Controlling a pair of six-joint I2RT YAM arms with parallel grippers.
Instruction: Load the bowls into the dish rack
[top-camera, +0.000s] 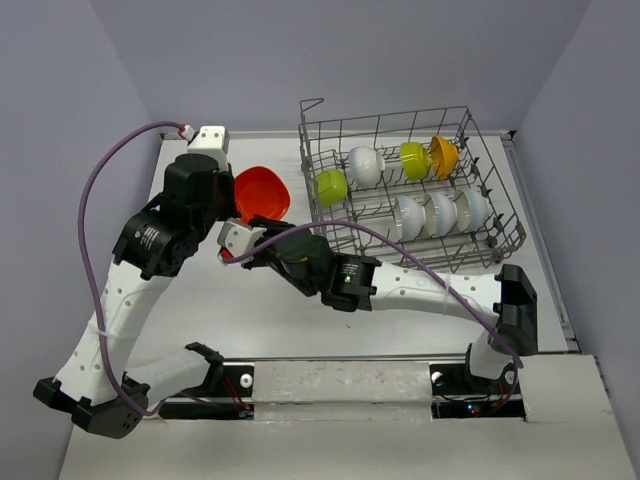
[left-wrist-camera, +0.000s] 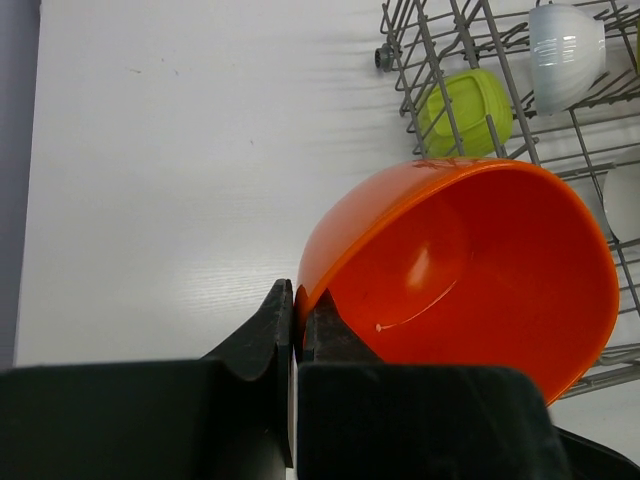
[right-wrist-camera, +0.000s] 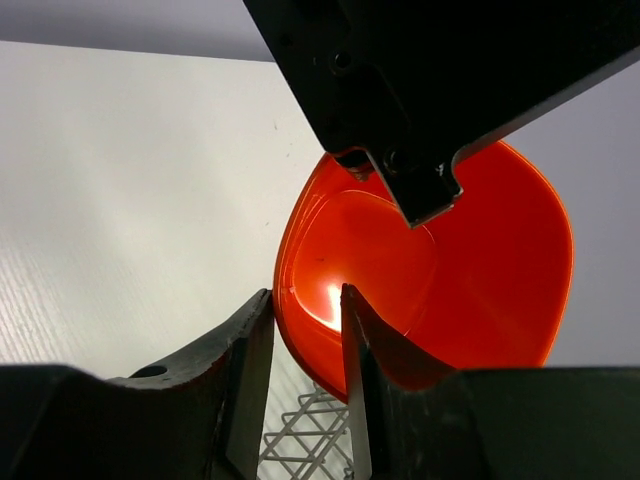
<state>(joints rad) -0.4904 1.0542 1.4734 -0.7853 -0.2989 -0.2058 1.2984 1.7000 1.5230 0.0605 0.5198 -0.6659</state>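
Note:
A red-orange bowl (top-camera: 262, 193) (left-wrist-camera: 470, 270) (right-wrist-camera: 480, 270) hangs tilted above the table, just left of the dish rack (top-camera: 385, 116). My left gripper (top-camera: 235, 192) (left-wrist-camera: 298, 300) is shut on its rim, one finger inside and one outside. My right gripper (top-camera: 262, 224) (right-wrist-camera: 305, 300) reaches in from below and straddles the bowl's near rim. Its jaws stand apart, wider than the bowl's wall. Several bowls stand in the rack: lime green (top-camera: 331, 186) (left-wrist-camera: 465, 110), white (top-camera: 364, 165) (left-wrist-camera: 565, 55), orange-yellow (top-camera: 444, 155), and a row of white ones (top-camera: 440, 213).
The rack's near left corner (left-wrist-camera: 400, 60) (right-wrist-camera: 310, 440) lies close beside and below the held bowl. The left arm's wrist body (right-wrist-camera: 420, 80) hangs over the bowl in the right wrist view. A purple cable (top-camera: 90, 200) loops off the left arm.

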